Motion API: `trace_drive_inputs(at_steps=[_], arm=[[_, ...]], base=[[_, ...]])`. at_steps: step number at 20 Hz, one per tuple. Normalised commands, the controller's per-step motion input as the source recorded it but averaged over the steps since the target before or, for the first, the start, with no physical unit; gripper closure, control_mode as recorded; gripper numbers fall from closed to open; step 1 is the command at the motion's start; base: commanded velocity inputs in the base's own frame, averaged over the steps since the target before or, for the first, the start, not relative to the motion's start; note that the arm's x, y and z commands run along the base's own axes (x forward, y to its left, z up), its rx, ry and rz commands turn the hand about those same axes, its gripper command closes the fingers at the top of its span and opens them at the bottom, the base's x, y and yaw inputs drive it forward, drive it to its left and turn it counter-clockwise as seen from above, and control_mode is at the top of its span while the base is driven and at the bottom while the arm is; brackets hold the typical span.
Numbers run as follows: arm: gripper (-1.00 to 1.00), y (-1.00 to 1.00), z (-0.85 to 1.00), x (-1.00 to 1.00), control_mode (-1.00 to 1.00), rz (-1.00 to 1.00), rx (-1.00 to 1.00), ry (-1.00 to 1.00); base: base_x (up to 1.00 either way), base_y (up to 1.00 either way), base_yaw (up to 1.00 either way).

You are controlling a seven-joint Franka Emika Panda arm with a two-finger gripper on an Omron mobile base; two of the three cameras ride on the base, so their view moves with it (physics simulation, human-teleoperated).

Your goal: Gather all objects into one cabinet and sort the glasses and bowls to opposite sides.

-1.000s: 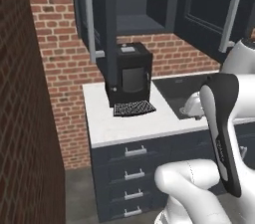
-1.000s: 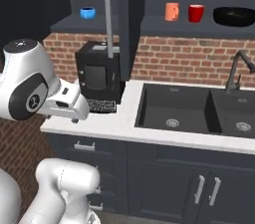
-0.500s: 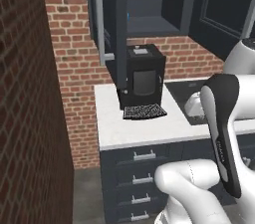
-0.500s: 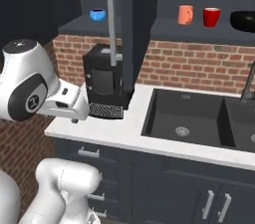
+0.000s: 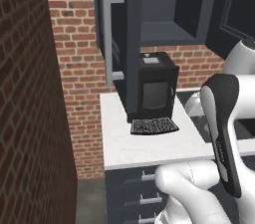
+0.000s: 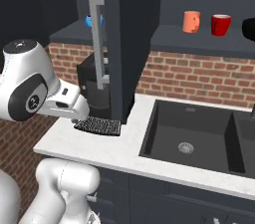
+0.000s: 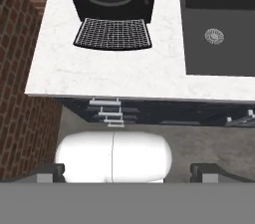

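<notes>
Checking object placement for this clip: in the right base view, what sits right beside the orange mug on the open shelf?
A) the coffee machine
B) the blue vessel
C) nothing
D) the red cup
D: the red cup stands just next to the orange mug on the shelf, while the blue vessel sits beyond the cabinet door.

The white arm is folded up close to its base, elbow high. The tool points straight down, its two dark fingertips spread wide apart, holding nothing.
</notes>
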Motion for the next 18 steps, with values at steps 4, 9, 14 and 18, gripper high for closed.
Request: trace_drive_inputs(at_steps=[4,9,14,18], arm=[[-1.00,0.00,0.00,0.00,1.00,0.00,0.00,0.00],[-1.00,0.00,0.00,0.00,1.00,0.00,0.00,0.00],[-1.00,0.00,0.00,0.00,1.00,0.00,0.00,0.00],[-1.00,0.00,0.00,0.00,1.00,0.00,0.00,0.00]], base=[[0.53,0.15,0.02],[0.35,0.18,0.00],[0.18,0.14,0.00],[0.10,0.13,0.00]])
